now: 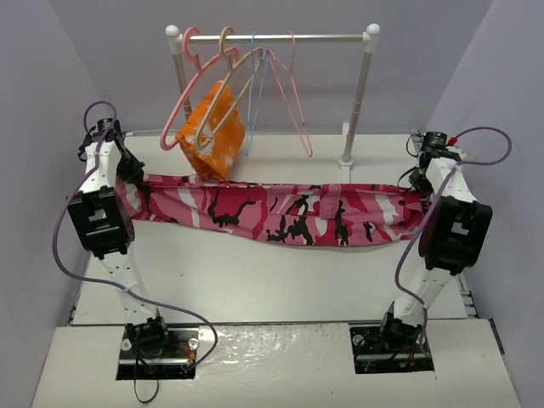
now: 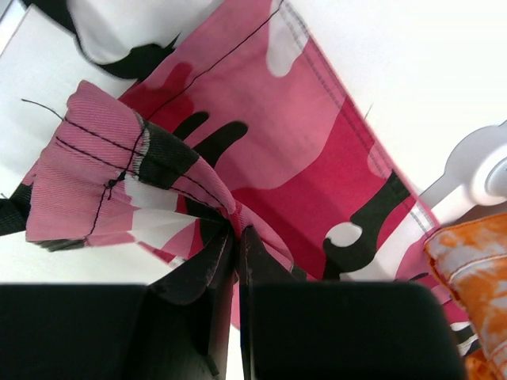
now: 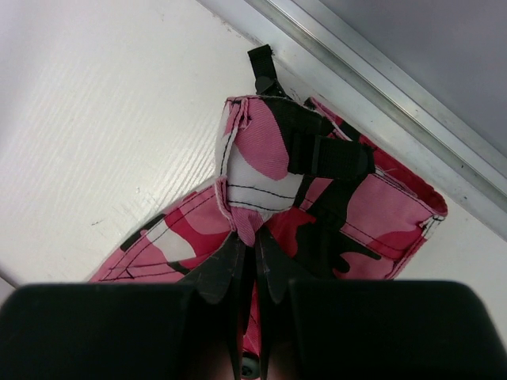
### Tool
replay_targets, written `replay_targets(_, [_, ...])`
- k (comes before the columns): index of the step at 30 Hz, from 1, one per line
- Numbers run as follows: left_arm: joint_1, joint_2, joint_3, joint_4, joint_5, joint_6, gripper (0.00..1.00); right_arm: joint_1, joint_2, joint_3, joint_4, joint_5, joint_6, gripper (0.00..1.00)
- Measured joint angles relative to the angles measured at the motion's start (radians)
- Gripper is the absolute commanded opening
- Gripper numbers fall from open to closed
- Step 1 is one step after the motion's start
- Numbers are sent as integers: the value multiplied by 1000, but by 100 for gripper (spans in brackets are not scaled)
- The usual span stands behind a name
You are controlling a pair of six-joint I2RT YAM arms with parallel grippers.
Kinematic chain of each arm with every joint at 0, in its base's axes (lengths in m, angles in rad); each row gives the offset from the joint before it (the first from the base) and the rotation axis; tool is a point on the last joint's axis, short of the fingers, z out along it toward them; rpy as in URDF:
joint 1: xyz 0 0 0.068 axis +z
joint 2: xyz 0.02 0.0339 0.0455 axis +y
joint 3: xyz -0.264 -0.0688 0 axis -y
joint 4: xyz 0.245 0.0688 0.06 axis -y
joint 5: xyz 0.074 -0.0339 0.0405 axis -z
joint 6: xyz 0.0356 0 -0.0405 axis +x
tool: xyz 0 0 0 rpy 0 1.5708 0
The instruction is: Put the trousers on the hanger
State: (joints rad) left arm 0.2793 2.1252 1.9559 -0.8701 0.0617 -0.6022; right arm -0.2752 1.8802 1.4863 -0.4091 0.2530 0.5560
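Two grippers hold the trousers (image 1: 280, 212) stretched as a sagging band across the middle of the top view, over the table (image 1: 255, 285). At the left end, the left gripper (image 2: 238, 237) is pinched tight on a bunched hem. Upper left of centre, the hanger (image 1: 228, 53) hangs from the rack (image 1: 323, 37), carrying an orange cloth (image 1: 217, 132) whose lower edge sits just behind the trousers. At the right end, the right gripper (image 3: 247, 241) is clamped on a fold of the trousers beside a black belt loop.
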Motion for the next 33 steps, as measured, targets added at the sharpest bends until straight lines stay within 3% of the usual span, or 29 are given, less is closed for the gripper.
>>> replay_targets(5, [-5, 78, 94, -11, 21, 0, 3, 0, 49, 32, 1, -1, 18, 1])
replay_targets(7, [-6, 107, 127, -13, 33, 3, 11, 0, 58, 42, 0, -2, 22, 3])
replay_targets(10, [-8, 151, 182, -12, 31, 19, 30, -1, 69, 65, 0, 9, 25, 21])
replay_targets(12, [-2, 180, 223, 0, 7, 34, 48, -11, 85, 96, 5, 33, 19, 38])
replay_targets(14, [9, 199, 252, 8, -10, 49, 60, -29, 103, 133, 17, 52, 14, 48])
replay_targets(17, [26, 210, 280, 8, -18, 72, 70, -51, 113, 163, 31, 65, 0, 69])
replay_targets(19, [34, 207, 291, 9, -17, 87, 71, -62, 111, 173, 33, 62, -18, 76])
replay_targets(22, [39, 162, 259, 28, -12, 110, 71, -63, 93, 177, 33, 34, -40, 77])
replay_targets(26, [36, -2, 69, 84, -6, 134, 70, -39, 6, 153, 43, -11, -67, 76])
replay_targets(30, [34, -184, -209, 184, 9, 132, 60, 30, -165, 16, 84, -38, -74, 73])
replay_targets(33, [34, -210, -331, 232, 33, 129, 48, 87, -250, -100, 140, -79, -66, 65])
